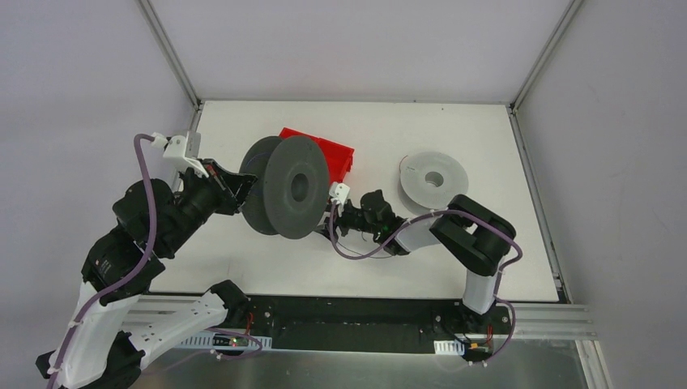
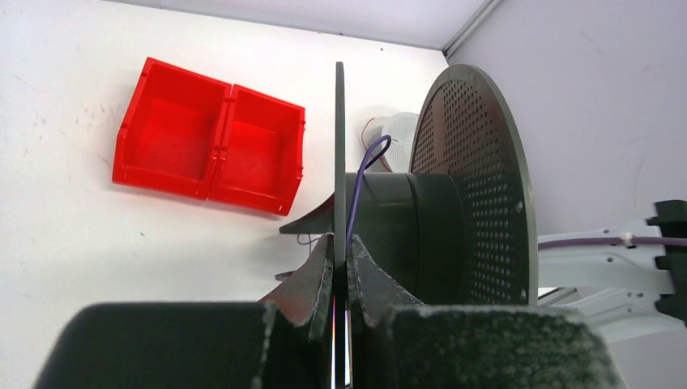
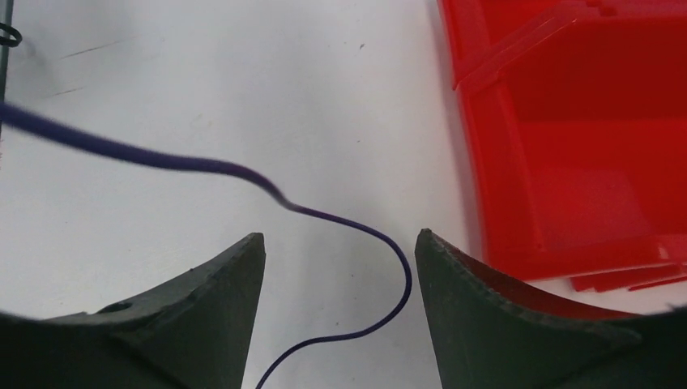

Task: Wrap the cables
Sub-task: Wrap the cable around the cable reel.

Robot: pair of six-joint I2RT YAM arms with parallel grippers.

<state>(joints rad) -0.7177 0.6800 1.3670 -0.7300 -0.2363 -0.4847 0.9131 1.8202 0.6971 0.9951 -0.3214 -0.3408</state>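
- Left gripper is clamping the dark spool by its flange, holding it upright.
- Right gripper is gaping wide, 1 purple cable curling through the gap.
- Red bin is sitting at 2 o'clock.

Thin purple cable, loosely curved

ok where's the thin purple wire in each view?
Top external: thin dark line curving beneath the right gripper.
Left wrist: thin purple wire arcs over the dark spool hub, centre.
Right wrist: curls across the table between the fingers of the open right gripper.
Shared landmark: red bin, behind the spool, upper left, right side respectively.
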